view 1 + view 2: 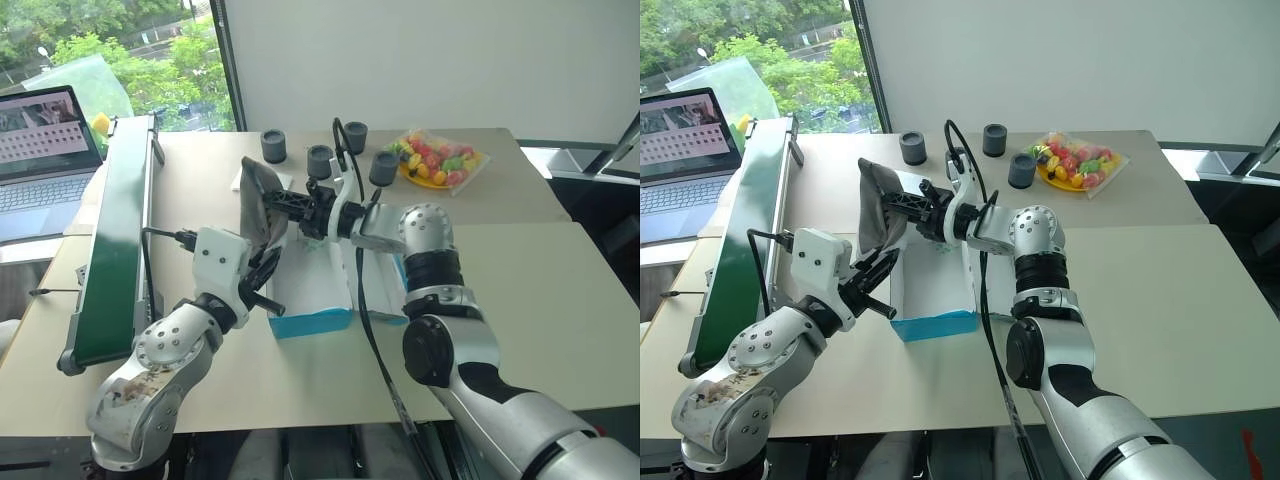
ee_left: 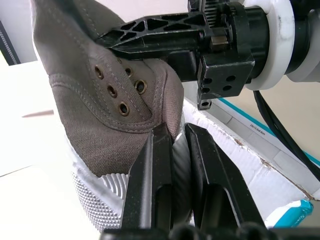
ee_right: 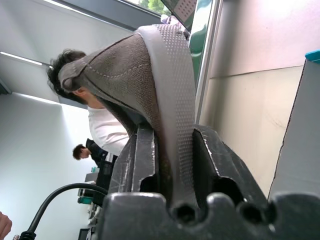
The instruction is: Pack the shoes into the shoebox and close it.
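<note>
Both the left gripper (image 1: pixel 262 277) and right gripper (image 1: pixel 272 202) clamp one shoe (image 1: pixel 258 205) upright above the shoebox (image 1: pixel 312 322); uneven release risks the shoe tipping onto the tabletop (image 1: pixel 560 300).

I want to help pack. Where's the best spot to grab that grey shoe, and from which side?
Probably by the edge, where the rubber sole meets the cloth. The shoe is held up on end over the blue box, so that thin edge sticks out. The left end effector pinches it from below, the right end effector from the side. The rounded cloth middle looks too fat to pinch.
</note>
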Robot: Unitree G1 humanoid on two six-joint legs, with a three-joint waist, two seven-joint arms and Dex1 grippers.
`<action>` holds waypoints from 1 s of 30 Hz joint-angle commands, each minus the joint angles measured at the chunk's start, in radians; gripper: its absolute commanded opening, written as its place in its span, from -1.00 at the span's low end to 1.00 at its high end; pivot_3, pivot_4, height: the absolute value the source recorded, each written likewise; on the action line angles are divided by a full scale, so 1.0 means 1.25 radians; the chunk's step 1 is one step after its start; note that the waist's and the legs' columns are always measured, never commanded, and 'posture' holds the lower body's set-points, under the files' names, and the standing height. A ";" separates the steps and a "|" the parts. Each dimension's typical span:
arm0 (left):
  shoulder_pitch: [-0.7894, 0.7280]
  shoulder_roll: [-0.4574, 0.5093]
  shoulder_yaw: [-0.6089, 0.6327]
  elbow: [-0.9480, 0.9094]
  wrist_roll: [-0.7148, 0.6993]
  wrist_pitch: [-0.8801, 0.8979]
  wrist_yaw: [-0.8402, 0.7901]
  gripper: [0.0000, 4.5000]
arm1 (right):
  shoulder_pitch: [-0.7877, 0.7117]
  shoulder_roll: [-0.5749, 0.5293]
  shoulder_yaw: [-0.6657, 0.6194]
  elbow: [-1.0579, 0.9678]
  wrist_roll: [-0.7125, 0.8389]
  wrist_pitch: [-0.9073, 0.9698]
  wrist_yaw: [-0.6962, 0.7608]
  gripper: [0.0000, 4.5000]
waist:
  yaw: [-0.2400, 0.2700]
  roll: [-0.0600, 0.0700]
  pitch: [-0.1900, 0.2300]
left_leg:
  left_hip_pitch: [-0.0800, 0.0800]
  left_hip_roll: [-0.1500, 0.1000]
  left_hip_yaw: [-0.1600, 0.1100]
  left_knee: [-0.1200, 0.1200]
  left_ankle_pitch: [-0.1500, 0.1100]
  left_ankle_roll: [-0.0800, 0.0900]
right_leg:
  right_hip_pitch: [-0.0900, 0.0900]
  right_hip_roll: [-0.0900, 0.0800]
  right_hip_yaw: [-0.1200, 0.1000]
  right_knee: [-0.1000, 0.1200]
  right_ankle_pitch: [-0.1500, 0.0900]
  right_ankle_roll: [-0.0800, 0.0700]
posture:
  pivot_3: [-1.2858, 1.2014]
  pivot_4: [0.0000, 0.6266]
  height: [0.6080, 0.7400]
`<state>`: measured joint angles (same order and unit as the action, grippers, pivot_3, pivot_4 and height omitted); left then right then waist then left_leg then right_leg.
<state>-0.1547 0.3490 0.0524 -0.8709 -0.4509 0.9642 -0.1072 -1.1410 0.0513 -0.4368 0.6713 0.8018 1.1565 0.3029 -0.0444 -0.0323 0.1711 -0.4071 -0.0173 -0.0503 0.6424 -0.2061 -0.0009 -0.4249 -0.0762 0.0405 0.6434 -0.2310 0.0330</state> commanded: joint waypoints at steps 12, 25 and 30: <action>0.002 0.028 -0.003 -0.007 0.049 -0.036 0.005 0.22 | -0.026 0.021 -0.047 -0.077 0.077 0.026 -0.052 -0.83 | 0.000 0.000 0.000 | 0.000 0.000 0.000 0.000 0.000 0.000 | 0.000 0.000 0.000 0.000 0.000 0.000 | 0.03 -0.52 0.79; 0.111 0.084 0.126 -0.130 -0.095 -0.007 -0.091 0.37 | -0.027 -0.118 0.041 0.031 -0.143 -0.186 -0.170 -0.83 | 0.001 0.000 0.000 | 0.000 0.000 0.000 0.000 0.000 0.000 | 0.000 0.000 0.000 -0.001 0.000 0.000 | 0.03 -0.52 0.79; 0.193 0.192 0.228 -0.138 -0.162 -0.028 -0.174 0.37 | 0.006 -0.142 0.080 -0.108 -0.139 -0.004 -0.205 -0.83 | -0.011 0.001 0.001 | 0.000 0.001 0.001 0.000 0.000 0.000 | -0.001 0.000 0.001 0.000 0.000 0.000 | 0.03 -0.52 0.79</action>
<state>0.0612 0.5552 0.2778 -1.0076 -0.6277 0.9594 -0.2742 -1.1411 -0.1297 -0.3601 0.6716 0.6025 1.0331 0.0698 -0.0580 -0.0310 0.1721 -0.4069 -0.0164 -0.0493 0.6419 -0.2062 -0.0008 -0.4255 -0.0757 0.0416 0.6432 -0.2315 0.0325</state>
